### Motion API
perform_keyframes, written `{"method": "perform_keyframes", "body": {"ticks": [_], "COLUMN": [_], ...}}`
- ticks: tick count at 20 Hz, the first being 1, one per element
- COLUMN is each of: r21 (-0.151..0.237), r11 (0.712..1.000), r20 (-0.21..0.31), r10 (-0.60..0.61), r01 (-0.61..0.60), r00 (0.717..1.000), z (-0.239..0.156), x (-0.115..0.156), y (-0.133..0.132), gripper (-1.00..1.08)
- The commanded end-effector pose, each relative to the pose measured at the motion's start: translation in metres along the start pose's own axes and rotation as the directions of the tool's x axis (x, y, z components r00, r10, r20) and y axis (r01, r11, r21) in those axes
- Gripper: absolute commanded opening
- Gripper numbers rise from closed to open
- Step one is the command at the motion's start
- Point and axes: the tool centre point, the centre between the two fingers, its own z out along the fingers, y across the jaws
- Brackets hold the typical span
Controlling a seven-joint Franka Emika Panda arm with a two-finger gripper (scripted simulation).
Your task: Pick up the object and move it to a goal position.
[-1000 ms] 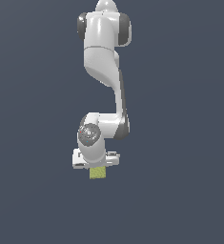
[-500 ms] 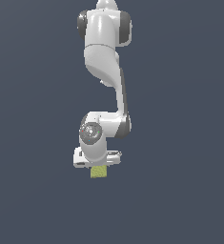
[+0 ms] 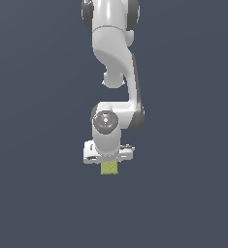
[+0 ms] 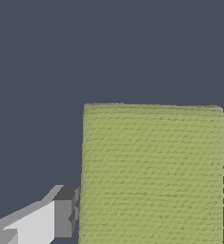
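Beneath white arm: claw (image 3: pixel 108 163) clenched on yellow-green block (image 3: pixel 109 168); no writing visible.

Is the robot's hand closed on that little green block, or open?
Closed on it. In the wrist view the fingers press against both sides of the block, which hangs under the hand.

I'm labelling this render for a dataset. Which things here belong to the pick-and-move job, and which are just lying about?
Belongs to the job:
- yellow-green block
- end effector, fingers shut on the block

Lying about:
- nothing visible; only the plain dark background surrounds the arm
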Motion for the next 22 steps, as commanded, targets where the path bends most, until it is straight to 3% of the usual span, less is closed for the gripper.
{"method": "perform_keyframes", "body": {"ticks": [1, 22], "r21": [0.0, -0.002], "r11": [1.0, 1.0], "r20": [-0.003, -0.004], "r10": [-0.001, -0.002], "r01": [0.001, 0.002], "r00": [1.0, 1.0], "z": [-0.021, -0.209], "x": [-0.003, -0.037], "y": [-0.018, -0.19], "gripper": [-1.0, -1.0]}}
